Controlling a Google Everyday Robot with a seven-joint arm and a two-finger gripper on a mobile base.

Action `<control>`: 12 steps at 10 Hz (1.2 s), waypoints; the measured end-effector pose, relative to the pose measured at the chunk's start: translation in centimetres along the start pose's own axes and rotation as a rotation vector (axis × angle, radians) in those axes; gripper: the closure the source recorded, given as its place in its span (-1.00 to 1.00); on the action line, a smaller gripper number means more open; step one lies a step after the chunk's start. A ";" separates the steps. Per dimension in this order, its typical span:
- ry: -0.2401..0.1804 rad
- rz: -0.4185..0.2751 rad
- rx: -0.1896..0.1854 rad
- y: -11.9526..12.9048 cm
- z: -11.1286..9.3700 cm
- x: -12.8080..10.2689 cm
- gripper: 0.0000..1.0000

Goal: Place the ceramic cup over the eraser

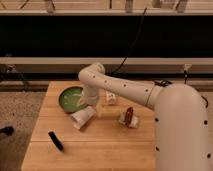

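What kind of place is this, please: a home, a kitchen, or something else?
Probably a robot lab or test space, not a home. A bare wooden table holds a green bowl and loose items, cables hang behind, and the gripper is above the ceramic cup.

The single camera sits high behind the robot's shoulder, looking forward and down at the wooden table [100, 145]. The white arm [150, 97] fills the 4 o'clock corner, reaching toward 10 o'clock, where the gripper [86, 102] hangs mid-distance.

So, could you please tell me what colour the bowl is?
Green, clear in the camera view: the bowl sits beside the gripper and cup.
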 end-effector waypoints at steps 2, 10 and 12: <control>-0.008 0.025 0.000 1.1 0.5 1.0 -0.60; 0.026 0.098 -0.100 1.6 3.2 2.0 -0.60; 0.028 0.103 -0.110 1.7 3.5 2.0 -0.60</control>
